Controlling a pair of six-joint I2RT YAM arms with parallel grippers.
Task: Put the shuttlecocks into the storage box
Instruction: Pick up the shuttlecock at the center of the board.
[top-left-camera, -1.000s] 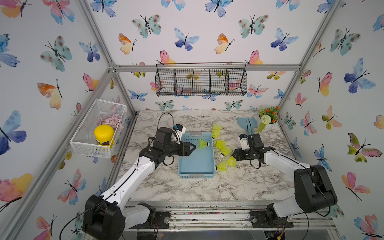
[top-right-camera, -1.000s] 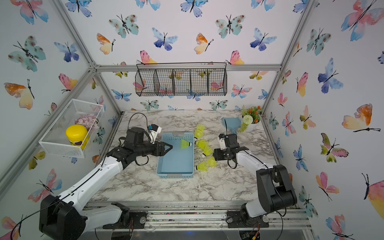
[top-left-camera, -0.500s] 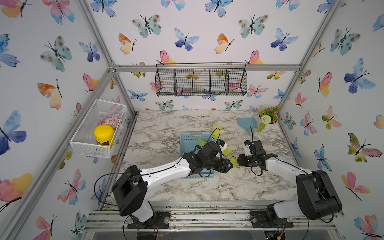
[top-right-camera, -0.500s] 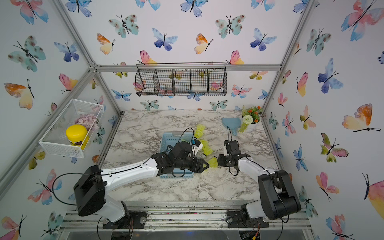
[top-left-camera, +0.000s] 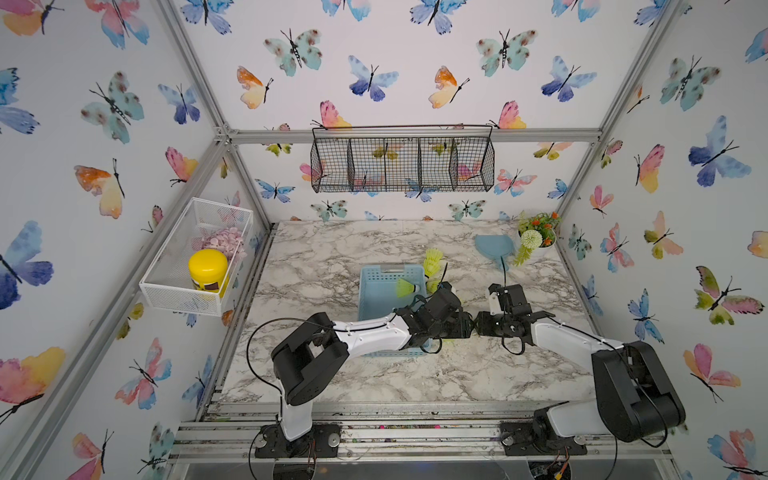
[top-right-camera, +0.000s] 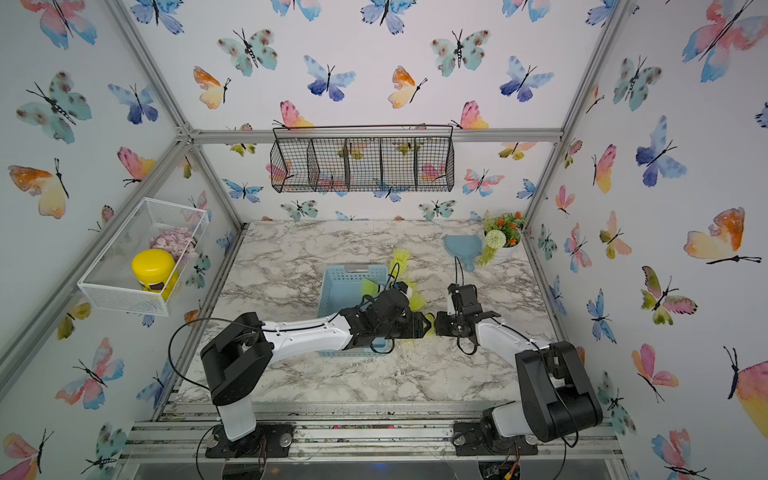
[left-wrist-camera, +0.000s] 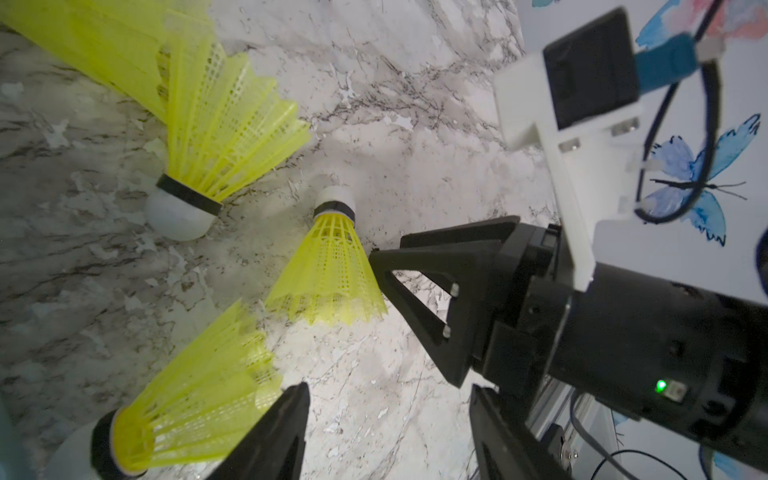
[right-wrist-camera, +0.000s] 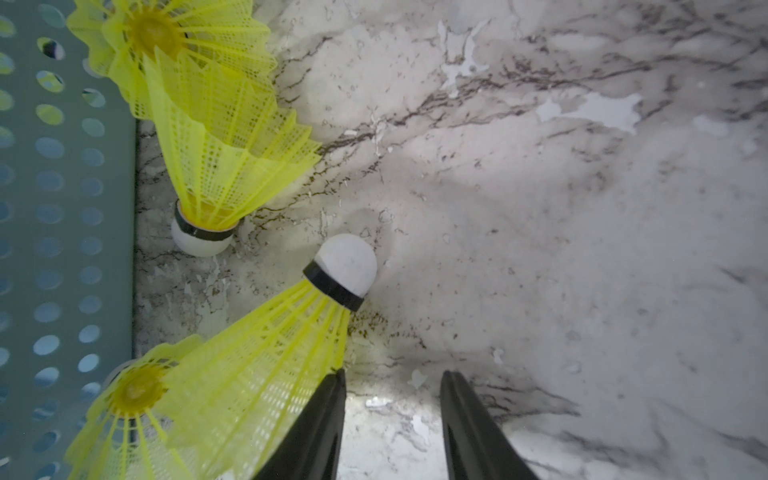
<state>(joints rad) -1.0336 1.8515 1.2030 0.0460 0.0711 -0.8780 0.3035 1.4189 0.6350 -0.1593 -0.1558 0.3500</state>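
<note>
— Arms stretch low, nose to nose, beside the storage box (top-left-camera: 376, 274).
— Claws?
— Left gripper (left-wrist-camera: 388, 386) apart, right gripper (right-wrist-camera: 394, 374) apart, both empty. Yellow-green shuttlecocks (right-wrist-camera: 266, 365) lie on the table (top-left-camera: 332, 257) beside them; one shuttlecock (top-left-camera: 405, 287) is in the box.

I see a white marble-patterned table (top-left-camera: 316, 266) veined in grey. The light blue storage box (top-left-camera: 388, 270) sits about mid-table, with neon yellow shuttlecocks (top-left-camera: 433, 258) lying on the marble just off its 1 to 3 o'clock side. At the table's far 1 o'clock corner, a blue scoop (top-left-camera: 493, 248) and a small potted plant (top-left-camera: 537, 232) rest side by side.
</note>
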